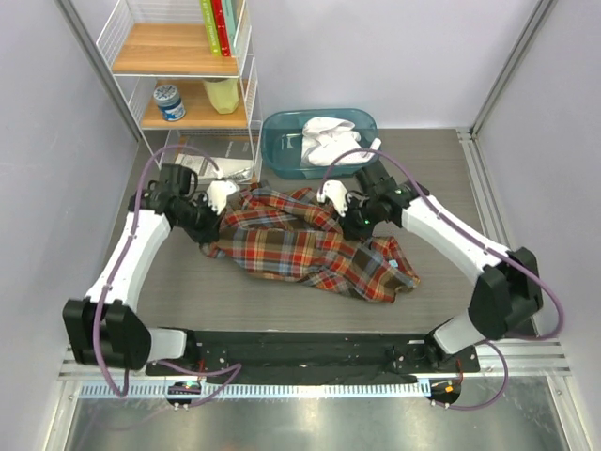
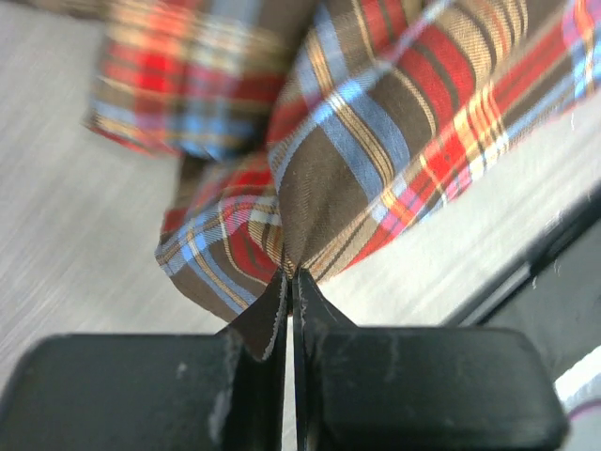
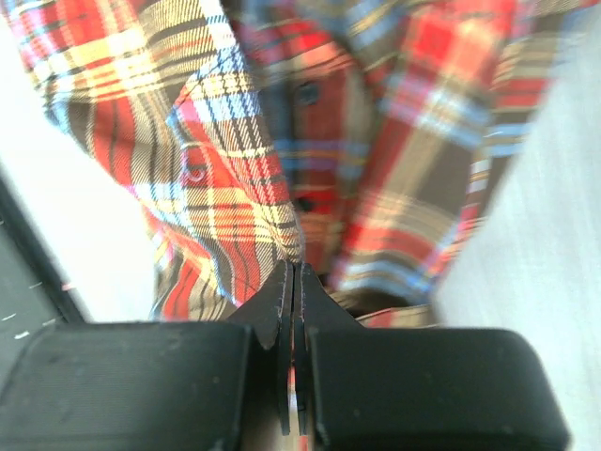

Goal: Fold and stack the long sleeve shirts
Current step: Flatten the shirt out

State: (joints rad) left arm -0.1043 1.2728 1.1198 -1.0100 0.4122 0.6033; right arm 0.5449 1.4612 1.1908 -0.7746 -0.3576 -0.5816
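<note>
The plaid flannel shirt [image 1: 305, 246] lies crumpled on the grey table, red, brown, blue and yellow. My left gripper [image 1: 218, 202] is shut on its far left edge; the left wrist view shows the plaid cloth [image 2: 357, 160] pinched at the fingertips [image 2: 278, 296]. My right gripper [image 1: 340, 209] is shut on its upper part, right of the middle; the right wrist view shows the plaid cloth [image 3: 235, 178] pinched between the jaws. A white shirt [image 1: 327, 139] lies bunched in the teal bin [image 1: 282, 141] at the back.
A white wire shelf [image 1: 183, 66] with books, a jar and a yellow-green container stands at back left. Papers [image 1: 202, 164] lie under it. A black rail [image 1: 300, 352] runs along the near edge.
</note>
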